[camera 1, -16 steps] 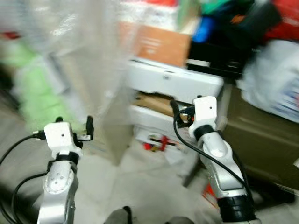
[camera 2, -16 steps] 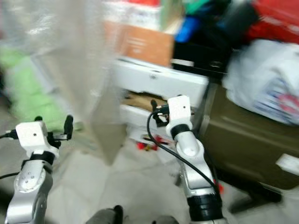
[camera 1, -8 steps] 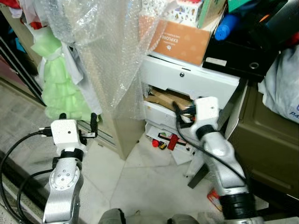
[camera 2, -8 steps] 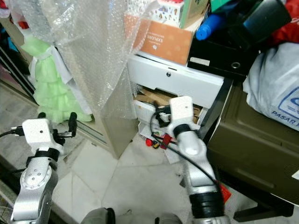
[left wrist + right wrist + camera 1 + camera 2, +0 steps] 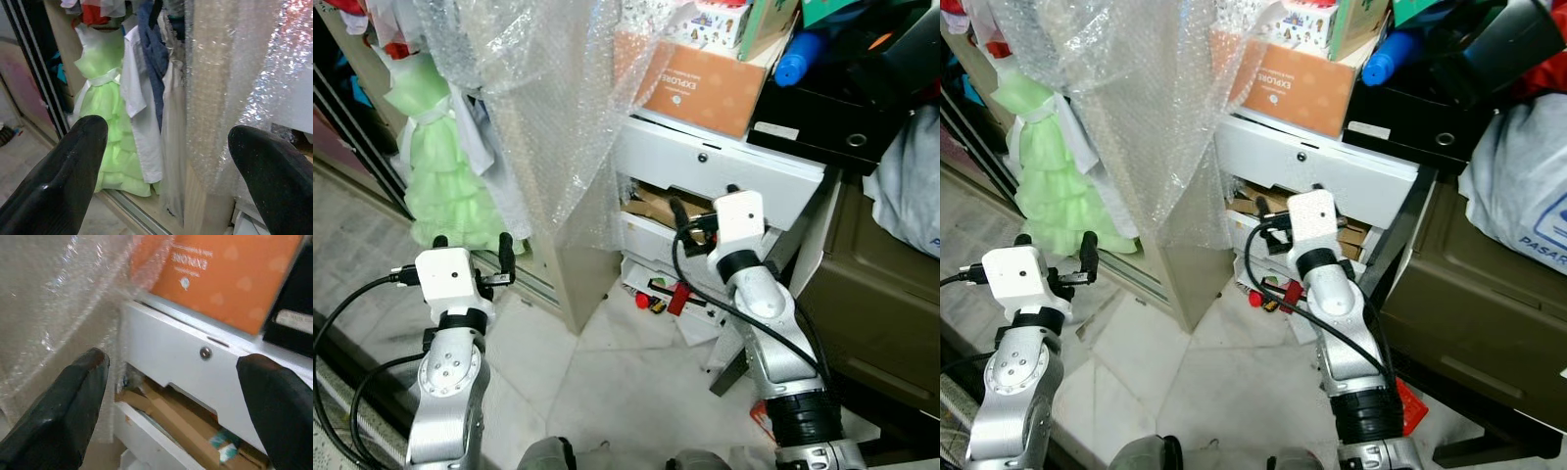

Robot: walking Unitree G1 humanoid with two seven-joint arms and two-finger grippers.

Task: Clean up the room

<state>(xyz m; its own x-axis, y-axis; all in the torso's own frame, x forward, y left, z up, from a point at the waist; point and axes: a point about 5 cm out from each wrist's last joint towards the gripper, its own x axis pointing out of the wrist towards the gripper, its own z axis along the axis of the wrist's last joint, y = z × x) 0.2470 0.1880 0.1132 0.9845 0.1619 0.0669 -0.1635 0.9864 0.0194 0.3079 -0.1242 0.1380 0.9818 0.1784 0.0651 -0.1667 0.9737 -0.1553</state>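
Both arms are raised in front of me. My left gripper (image 5: 168, 132) is open and empty; it faces a light green dress (image 5: 110, 122) and hanging clothes (image 5: 142, 88) beside a bubble-wrap sheet (image 5: 548, 88). My right gripper (image 5: 173, 360) is open and empty, held close in front of a white drawer cabinet (image 5: 724, 166). The cabinet's lower drawer hangs open with brown cardboard (image 5: 161, 409) inside. Small red items (image 5: 677, 297) and papers lie on the tiled floor at the cabinet's foot.
An orange box (image 5: 700, 83), a black case (image 5: 842, 117) and a blue bottle (image 5: 800, 59) sit on top of the cabinet. An olive-green chest (image 5: 881, 294) with a white bag (image 5: 915, 186) on it stands to the right. A dark sliding-door frame (image 5: 352, 137) runs along the left.
The earliest pictures were blurred by camera motion; the view is now steady and sharp. My right gripper sits at about the same height against the drawer front. Both grippers stay open and empty.
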